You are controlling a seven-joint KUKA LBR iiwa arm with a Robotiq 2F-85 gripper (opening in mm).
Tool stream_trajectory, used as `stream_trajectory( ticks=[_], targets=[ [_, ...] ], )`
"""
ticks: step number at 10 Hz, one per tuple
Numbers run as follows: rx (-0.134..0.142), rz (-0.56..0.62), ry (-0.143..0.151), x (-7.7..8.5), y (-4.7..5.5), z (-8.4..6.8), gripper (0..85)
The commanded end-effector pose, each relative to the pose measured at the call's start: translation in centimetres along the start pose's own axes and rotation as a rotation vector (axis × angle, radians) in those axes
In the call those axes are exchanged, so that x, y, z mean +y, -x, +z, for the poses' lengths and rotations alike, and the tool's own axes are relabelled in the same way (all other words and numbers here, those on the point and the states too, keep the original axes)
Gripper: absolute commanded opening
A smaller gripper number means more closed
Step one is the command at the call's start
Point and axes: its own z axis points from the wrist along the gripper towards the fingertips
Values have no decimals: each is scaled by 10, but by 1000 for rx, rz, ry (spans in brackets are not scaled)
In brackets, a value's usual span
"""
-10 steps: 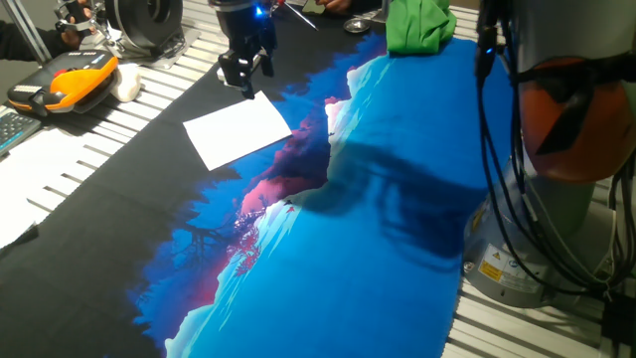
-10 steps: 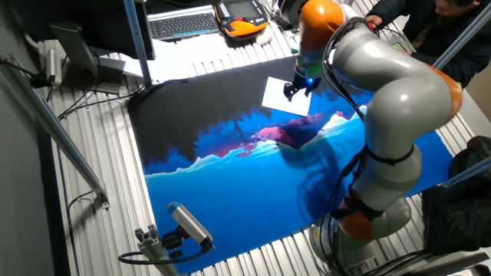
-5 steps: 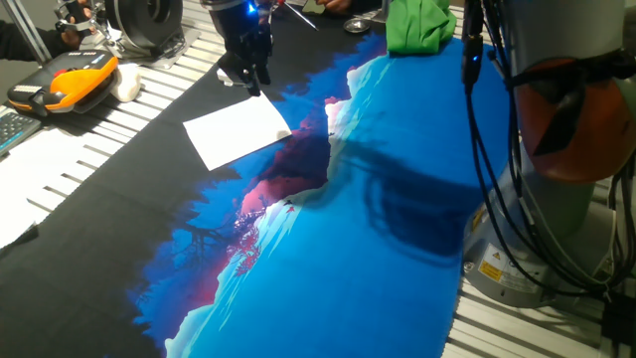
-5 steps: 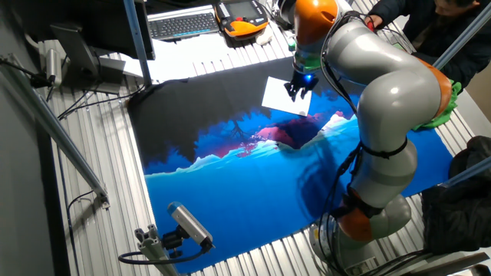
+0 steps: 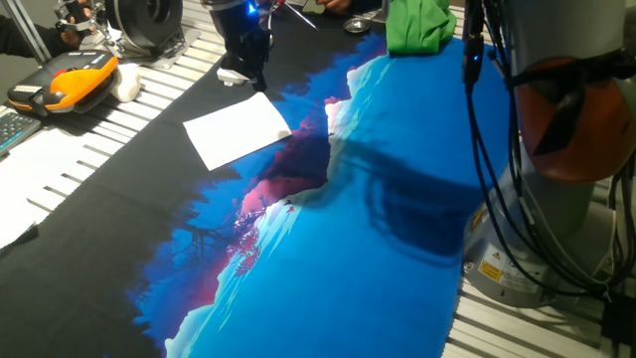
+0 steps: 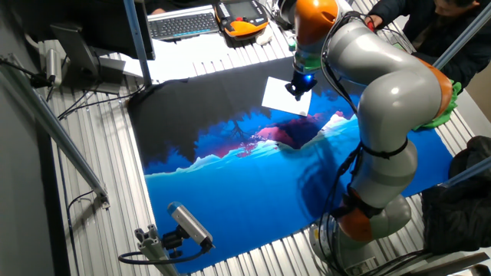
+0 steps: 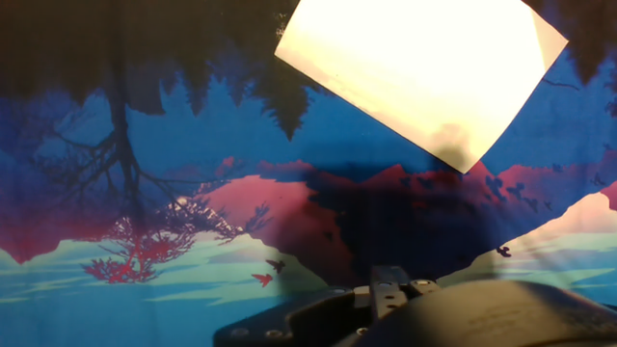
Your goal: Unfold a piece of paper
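The piece of paper (image 5: 238, 129) is a plain white folded sheet lying flat on the dark part of the printed mat (image 5: 397, 229). It also shows in the other fixed view (image 6: 284, 96) and at the top of the hand view (image 7: 415, 72). My gripper (image 5: 250, 78) hangs well above the mat by the paper's far edge, and the other fixed view shows it (image 6: 298, 90) over the paper's right edge. I see it edge-on and dark, so any gap between the fingers does not show. The hand view shows the dark fingertips at the bottom.
A green cloth (image 5: 417, 25) lies at the mat's far end. An orange and black device (image 5: 65, 85) and a white object (image 5: 127, 82) sit at the far left, with larger white sheets (image 5: 30, 174) nearby. A keyboard (image 6: 182, 24) lies behind. The arm's base (image 5: 556, 149) stands at the right.
The hand has closed its fingers. The paper has not moved.
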Motion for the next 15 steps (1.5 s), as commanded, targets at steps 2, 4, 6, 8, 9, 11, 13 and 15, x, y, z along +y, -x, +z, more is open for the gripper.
stream_trajectory(
  ticks=[2,4,6,8,9,11,13,15],
  targets=[
    [-1,1,0,0,0,0,0],
    [-1,-13,-2,0,0,0,0],
    [-1,-11,-2,0,0,0,0],
    [-35,-36,-7,0,0,0,0],
    [-68,-40,-18,0,0,0,0],
    [-128,-4,16,0,0,0,0],
    [-182,14,-12,0,0,0,0],
    [-223,68,-105,0,0,0,0]
  ],
)
